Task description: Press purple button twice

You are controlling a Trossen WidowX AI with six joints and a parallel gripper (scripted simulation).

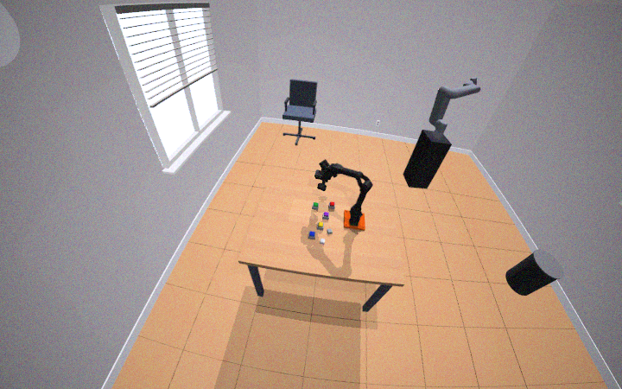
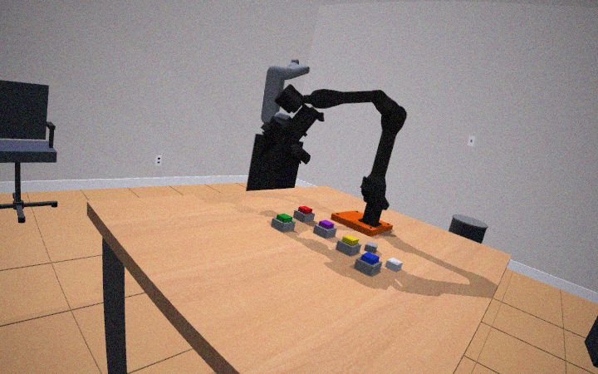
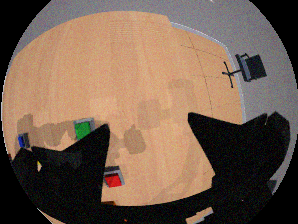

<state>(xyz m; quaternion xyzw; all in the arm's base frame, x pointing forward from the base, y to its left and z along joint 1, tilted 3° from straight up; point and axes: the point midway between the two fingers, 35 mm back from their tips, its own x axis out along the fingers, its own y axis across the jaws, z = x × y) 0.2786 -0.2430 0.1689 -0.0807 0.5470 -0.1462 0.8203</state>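
Arching forward, the open claw [image 2: 294, 152] hangs high above bare table beyond the red and green buttons.

The wooden table [image 2: 229, 282] carries the purple push-button on its grey base [image 2: 325, 228] between the red button [image 2: 304, 213] and the yellow button [image 2: 349, 244], just beside the orange arm base plate [image 2: 348, 218] near the far edge.
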